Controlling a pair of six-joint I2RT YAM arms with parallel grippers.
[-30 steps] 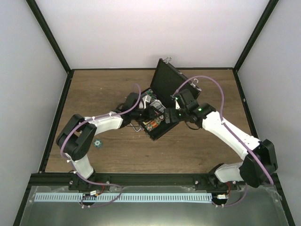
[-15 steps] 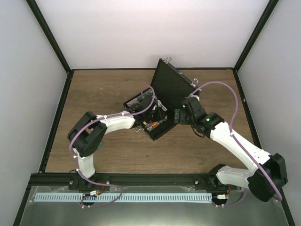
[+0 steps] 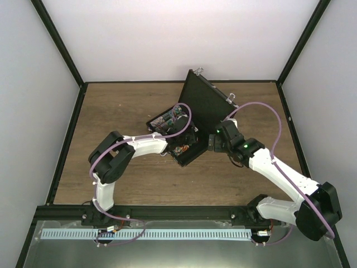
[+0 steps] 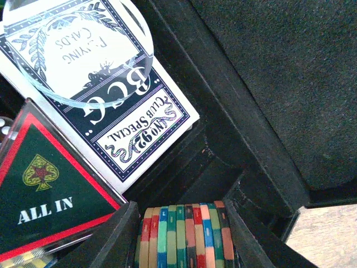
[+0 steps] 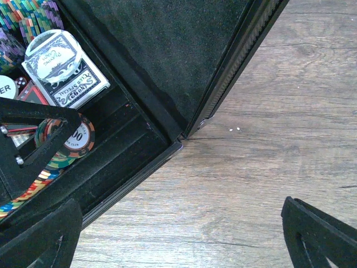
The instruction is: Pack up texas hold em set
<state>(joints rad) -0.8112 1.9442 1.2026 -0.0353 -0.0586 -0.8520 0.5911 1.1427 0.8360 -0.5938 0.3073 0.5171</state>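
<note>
The texas hold em set's black case (image 3: pixel 184 156) lies open mid-table with its lid (image 3: pixel 203 103) raised. In the left wrist view my left gripper (image 4: pixel 181 229) is shut on a row of multicoloured poker chips (image 4: pixel 187 237), held on edge over an empty black slot of the tray. Just beyond lie the blue-backed card deck (image 4: pixel 111 100) and a green "ALL IN" triangle (image 4: pixel 44 204). My right gripper (image 5: pixel 178 240) stands wide open over bare wood beside the case's right corner (image 5: pixel 178 142), holding nothing. More chips (image 5: pixel 28 19) fill the tray's far rows.
Black frame posts and white walls border the wooden table (image 3: pixel 122 106). The raised lid (image 5: pixel 184 50) stands right beside the right gripper. The left arm (image 3: pixel 145 145) stretches across the case's left side, and purple cables loop above both arms.
The left arm has reached deeper into the case, carrying the chips down. The right gripper has drawn back out of the case to its right corner.
</note>
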